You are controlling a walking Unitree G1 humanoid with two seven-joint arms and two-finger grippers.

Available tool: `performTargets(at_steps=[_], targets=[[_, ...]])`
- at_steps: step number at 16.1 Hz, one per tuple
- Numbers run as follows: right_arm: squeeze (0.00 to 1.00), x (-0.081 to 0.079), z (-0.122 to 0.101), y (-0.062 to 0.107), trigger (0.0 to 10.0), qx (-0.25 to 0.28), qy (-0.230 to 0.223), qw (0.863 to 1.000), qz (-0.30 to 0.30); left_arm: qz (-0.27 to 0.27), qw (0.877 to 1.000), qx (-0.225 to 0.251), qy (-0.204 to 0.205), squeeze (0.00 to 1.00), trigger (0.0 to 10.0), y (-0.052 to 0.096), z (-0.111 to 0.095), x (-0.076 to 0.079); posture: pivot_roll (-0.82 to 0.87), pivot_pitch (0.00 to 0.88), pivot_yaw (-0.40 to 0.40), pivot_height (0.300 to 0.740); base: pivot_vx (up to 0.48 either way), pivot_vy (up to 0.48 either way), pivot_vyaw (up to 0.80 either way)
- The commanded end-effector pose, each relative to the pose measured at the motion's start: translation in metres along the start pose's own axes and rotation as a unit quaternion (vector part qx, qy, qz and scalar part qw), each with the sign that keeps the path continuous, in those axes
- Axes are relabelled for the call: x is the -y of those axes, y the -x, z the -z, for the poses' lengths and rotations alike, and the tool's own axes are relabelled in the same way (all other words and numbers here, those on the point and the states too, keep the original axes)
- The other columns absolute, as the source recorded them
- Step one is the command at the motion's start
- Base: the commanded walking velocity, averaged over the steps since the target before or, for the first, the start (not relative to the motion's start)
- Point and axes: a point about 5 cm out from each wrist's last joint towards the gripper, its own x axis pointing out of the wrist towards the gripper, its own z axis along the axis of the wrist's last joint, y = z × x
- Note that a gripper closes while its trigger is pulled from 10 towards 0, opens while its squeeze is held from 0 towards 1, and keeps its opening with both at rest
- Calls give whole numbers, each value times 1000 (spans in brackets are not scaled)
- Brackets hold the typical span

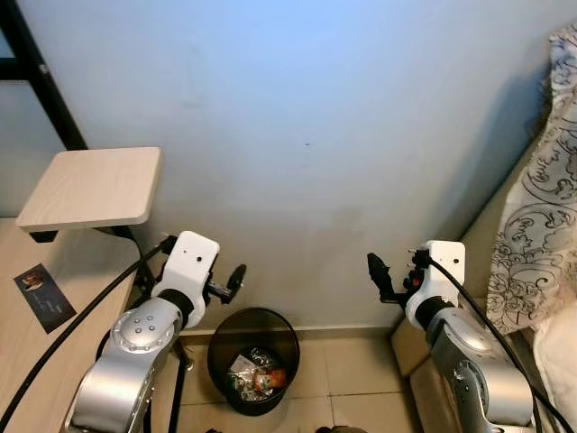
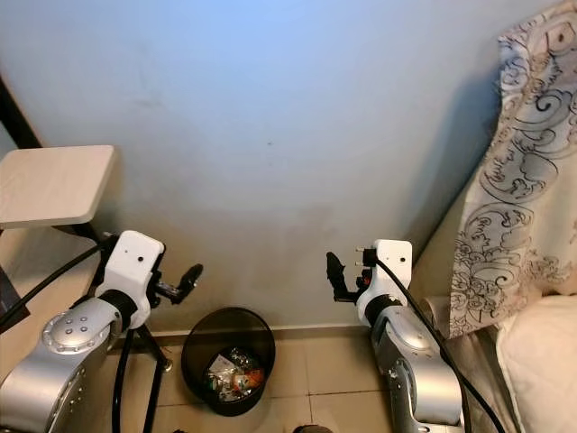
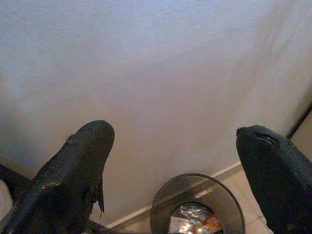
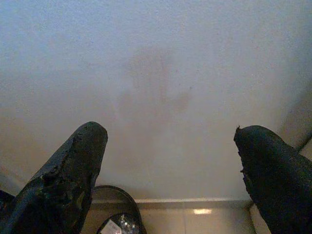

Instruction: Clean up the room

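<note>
A round black wastebasket [image 1: 253, 359] stands on the tiled floor against the pale wall, with crumpled wrappers [image 1: 255, 374] lying inside. My left gripper [image 1: 236, 279] is raised just above and left of the basket's rim; its fingers [image 3: 78, 170] are spread wide with nothing between them. To the right of the basket my right gripper [image 1: 377, 271] is held at about the same height, facing the wall. It is open too, and its fingers [image 4: 73, 170] hold nothing. The basket [image 3: 197, 204] shows below the left fingertips.
A light wooden shelf [image 1: 90, 187] on a black frame juts out at the left above a wooden desk [image 1: 27, 334] with a dark card [image 1: 43, 296]. A patterned curtain [image 1: 545, 189] and bedding hang at the right. The wall [image 1: 306, 144] is close ahead.
</note>
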Motion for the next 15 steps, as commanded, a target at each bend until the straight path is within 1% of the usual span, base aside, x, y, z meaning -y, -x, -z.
performTargets(at_steps=[1, 4, 5, 6, 9, 11, 12, 15], targets=[[1000, -3, -4, 2, 10000, -3, 3, 1000, 4, -11, 1000, 5, -4, 0, 10000, -1, -4, -3, -69, 0, -18, 740, 0, 0, -800], [1000, -5, -5, 1, 10000, -3, 8, 1000, 7, -22, 1000, 6, 16, 0, 10000, -1, -5, -3, -90, 0, 10, 740, 0, 0, -800], [1000, -6, -6, 0, 10000, -3, 5, 1000, 11, -18, 1000, 5, -3, 0, 10000, 0, -5, -3, -86, 0, 9, 740, 0, 0, -800], [1000, -6, -6, 0, 10000, -3, 1, 1000, 13, -18, 1000, 1, -13, 0, 10000, 0, -4, -3, -86, 0, 9, 740, 0, 0, -800], [1000, -5, -3, 3, 10000, -12, -7, 1000, 19, -32, 999, 3, -9, 0, 10000, 2, -4, -7, -76, 0, 9, 740, 0, 0, -788], [1000, -5, -2, 4, 10000, -11, 4, 1000, 20, -43, 999, 1, -5, 0, 10000, 4, -4, -9, -85, 0, 25, 740, 0, 0, -781], [1000, -5, -3, 4, 10000, -11, 13, 1000, 20, -45, 999, 0, -3, 0, 10000, 5, -3, -11, -75, 0, 19, 740, 0, 0, -781], [1000, -7, -2, 5, 10000, -18, 23, 999, 22, -46, 999, -2, -2, 0, 10000, 6, -2, -11, -80, 0, 22, 740, 0, 0, -775]])
